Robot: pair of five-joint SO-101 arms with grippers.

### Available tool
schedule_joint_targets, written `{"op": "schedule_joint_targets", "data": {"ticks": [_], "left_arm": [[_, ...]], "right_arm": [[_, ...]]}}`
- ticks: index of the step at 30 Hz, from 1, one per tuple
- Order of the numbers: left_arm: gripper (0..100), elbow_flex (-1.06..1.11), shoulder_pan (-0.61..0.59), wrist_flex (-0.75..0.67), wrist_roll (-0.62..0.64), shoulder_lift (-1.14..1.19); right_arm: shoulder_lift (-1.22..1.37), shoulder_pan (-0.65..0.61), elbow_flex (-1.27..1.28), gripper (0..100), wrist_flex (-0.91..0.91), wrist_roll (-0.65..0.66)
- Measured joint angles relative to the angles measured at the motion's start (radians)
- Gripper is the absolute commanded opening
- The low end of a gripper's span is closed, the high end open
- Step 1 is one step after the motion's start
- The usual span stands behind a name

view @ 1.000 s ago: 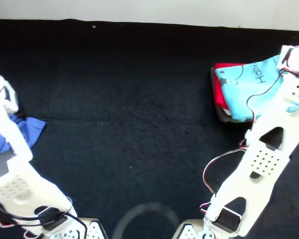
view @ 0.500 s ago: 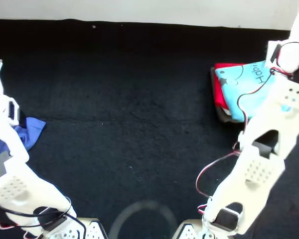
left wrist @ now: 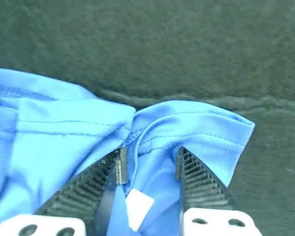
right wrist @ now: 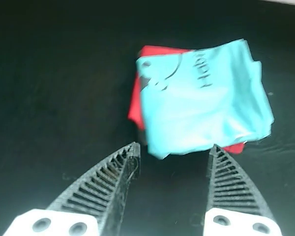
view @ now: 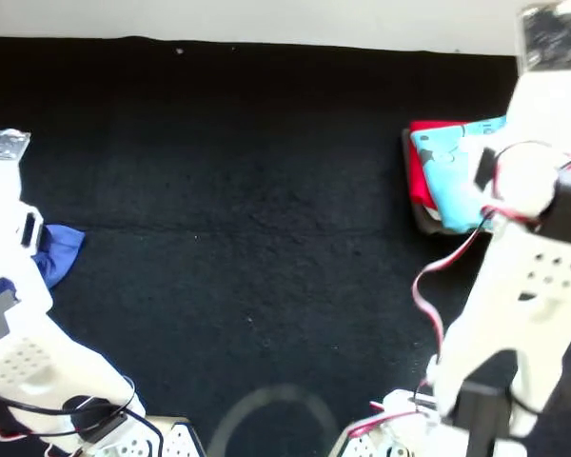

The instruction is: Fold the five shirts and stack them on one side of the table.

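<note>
Black desk (view: pixel 266 190): left pincer (left wrist: pixel 150 160) spread, blue shirt (left wrist: pixel 64 132) hem between its tips, probably not pinched; right pincer (right wrist: pixel 174 146) spread, cyan shirt (right wrist: pixel 201 108) atop red shirt (right wrist: pixel 136 110) just beyond its tips

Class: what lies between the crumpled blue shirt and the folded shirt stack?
Nothing: in the high view, only bare black tabletop separates the crumpled blue shirt from the turquoise-topped folded stack.

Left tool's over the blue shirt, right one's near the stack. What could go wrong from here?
1. The left tool straddles a crumpled fold of the blue shirt; closing may pinch several layers and drag it bunched.
2. The right tool is open near the cyan shirt, which lies skewed on the red shirt; a brush could shift it.
</note>
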Motion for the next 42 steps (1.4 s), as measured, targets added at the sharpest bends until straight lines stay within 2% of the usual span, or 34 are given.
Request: {"op": "schedule_joint_targets", "data": {"ticks": [2, 5, 11, 15, 19, 26, 34, 38, 42], "left_arm": [[14, 0.025, -0.005, -0.023, -0.035, 0.000], [0, 0.068, -0.005, -0.051, -0.072, -0.012], [1, 0.100, 0.014, -0.037, -0.072, -0.023], [1, 0.080, 0.083, 0.072, -0.002, -0.077], [1, 0.021, 0.218, 0.222, 0.084, -0.221], [1, -0.107, 0.529, 0.427, 0.189, -0.512], [1, -0.273, 0.807, 0.468, 0.319, -0.643], [1, -0.364, 0.921, 0.479, 0.399, -0.647], [1, -0.431, 1.063, 0.562, 0.451, -0.651]], "right_arm": [[-0.054, -0.028, 0.080, 22.1, 0.000, 0.000], [-0.118, -0.068, 0.167, 22.1, 0.000, 0.000], [-0.209, -0.097, 0.342, 22.1, 0.000, 0.000], [-0.264, -0.097, 0.488, 22.1, -0.026, 0.000], [-0.362, -0.097, 0.675, 22.1, -0.117, 0.000], [-0.549, -0.098, 1.040, 22.1, -0.304, 0.000], [-0.669, -0.098, 1.339, 22.1, -0.470, 0.000], [-0.677, -0.098, 1.418, 22.1, -0.516, 0.000], [-0.677, -0.098, 1.435, 22.1, -0.531, 0.000]]}}
